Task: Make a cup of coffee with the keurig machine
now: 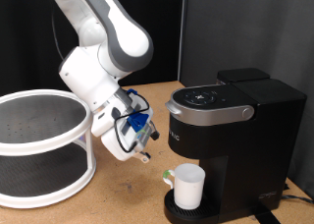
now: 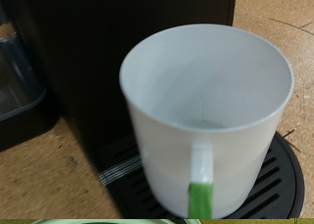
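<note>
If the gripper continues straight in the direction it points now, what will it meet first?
Most likely the small white cylindrical mug, centred in the wrist view on the boxy black coffee machine's drip tray. The gripper looks near it; depth is unclear.

1. Your cup (image 1: pixel 188 186) is plain white inside and out; in the wrist view, the cup (image 2: pixel 208 106) shows a green patch on the upper bend of its handle, at 6 o'clock.
2. The keurig machine (image 1: pixel 234 126) is matte black, with a silver-grey band around its lid.
3. The drip tray (image 2: pixel 285 180) is black with fine ribbed lines.
4. The gripper (image 1: pixel 142 145) is white with blue parts and black cables.
5. The round rack (image 1: pixel 44 145) at 9 o'clock is white with grey mesh.
6. The table (image 1: pixel 128 195) is tan wood.
</note>
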Controlling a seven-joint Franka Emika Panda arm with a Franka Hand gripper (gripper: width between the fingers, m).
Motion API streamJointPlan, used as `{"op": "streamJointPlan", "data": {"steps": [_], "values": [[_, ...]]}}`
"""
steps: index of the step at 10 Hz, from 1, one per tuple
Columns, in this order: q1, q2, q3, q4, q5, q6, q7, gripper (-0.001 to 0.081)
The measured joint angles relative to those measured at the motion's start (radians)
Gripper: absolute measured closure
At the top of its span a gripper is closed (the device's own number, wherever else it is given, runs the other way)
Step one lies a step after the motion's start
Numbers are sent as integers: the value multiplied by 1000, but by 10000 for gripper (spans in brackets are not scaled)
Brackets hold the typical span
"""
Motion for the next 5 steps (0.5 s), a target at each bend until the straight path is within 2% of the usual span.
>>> {"op": "streamJointPlan", "data": {"steps": [2, 3, 4, 5], "values": [[-188, 32, 155, -58, -59, -45, 55, 1], [-271, 33, 221, -82, -82, -51, 74, 1], [-330, 33, 272, -95, -91, -52, 80, 1], [-329, 33, 269, -92, -91, -57, 80, 1]]}}
